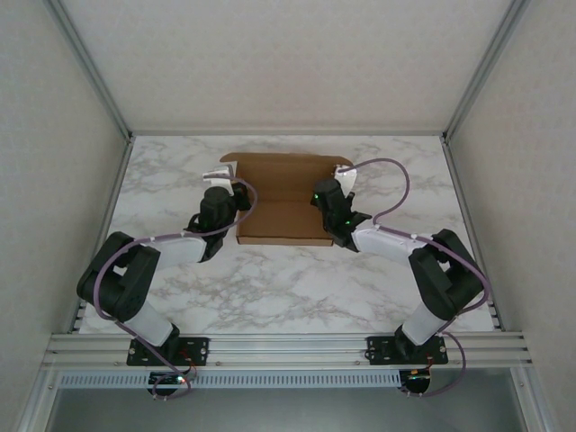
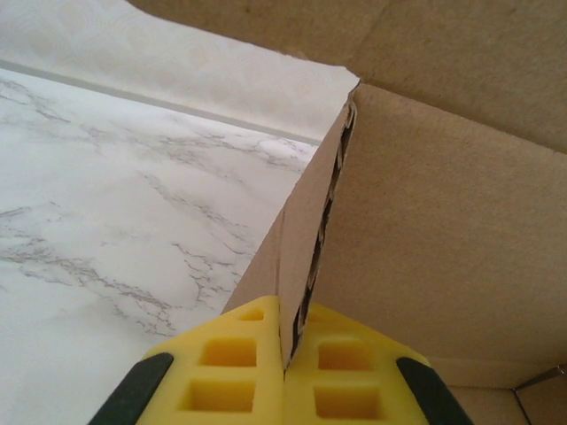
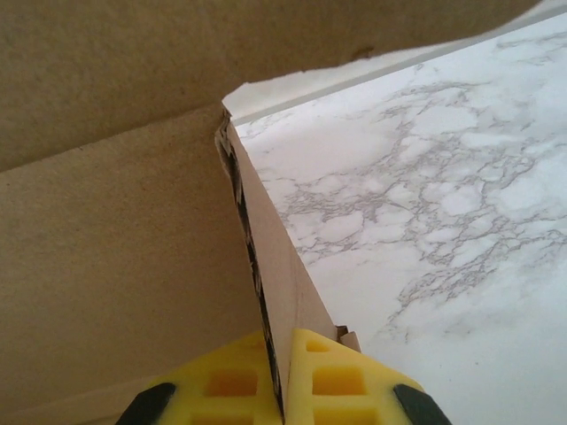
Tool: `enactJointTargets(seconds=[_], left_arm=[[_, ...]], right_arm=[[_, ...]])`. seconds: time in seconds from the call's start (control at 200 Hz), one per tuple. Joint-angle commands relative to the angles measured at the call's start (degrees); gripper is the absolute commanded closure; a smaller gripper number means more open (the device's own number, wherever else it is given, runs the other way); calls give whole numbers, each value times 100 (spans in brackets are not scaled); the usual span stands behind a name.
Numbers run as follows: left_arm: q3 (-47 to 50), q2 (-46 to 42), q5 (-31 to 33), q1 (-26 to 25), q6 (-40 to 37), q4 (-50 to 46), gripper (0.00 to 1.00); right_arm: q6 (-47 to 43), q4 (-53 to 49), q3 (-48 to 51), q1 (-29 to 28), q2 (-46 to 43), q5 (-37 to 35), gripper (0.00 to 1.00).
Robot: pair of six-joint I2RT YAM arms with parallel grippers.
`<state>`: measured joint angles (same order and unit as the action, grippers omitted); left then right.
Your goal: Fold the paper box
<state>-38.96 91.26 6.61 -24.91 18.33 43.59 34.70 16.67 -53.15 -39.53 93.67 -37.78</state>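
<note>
The paper box, plain brown cardboard, lies in the middle of the marble table with its lid flap raised at the back. My left gripper is at its left side, and in the left wrist view its yellow jaws are shut on the upright left side wall. My right gripper is at the right side. The right wrist view shows its jaws pinching the right side wall. The box's inner floor is bare.
The marble table stretches in front of the box towards the arm bases. Grey walls and metal frame posts enclose the table on three sides. Purple cables loop over both arms.
</note>
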Motion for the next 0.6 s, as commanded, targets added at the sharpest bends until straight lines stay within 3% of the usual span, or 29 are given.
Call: enactJointTargets(seconds=[0.0,0.29,0.591], left_arm=[[237,-166,-369,-269,228,179,100],[837,-186,-110,-351,64,1118,100],[1378,-104,193,-584,-153,1618,100]], right_arm=[[350,476,-80,-222,84,-52,100],[-750,1823,822,-218,-233,769,100],[-1020,2410,1544,-222,-549,1223,100]])
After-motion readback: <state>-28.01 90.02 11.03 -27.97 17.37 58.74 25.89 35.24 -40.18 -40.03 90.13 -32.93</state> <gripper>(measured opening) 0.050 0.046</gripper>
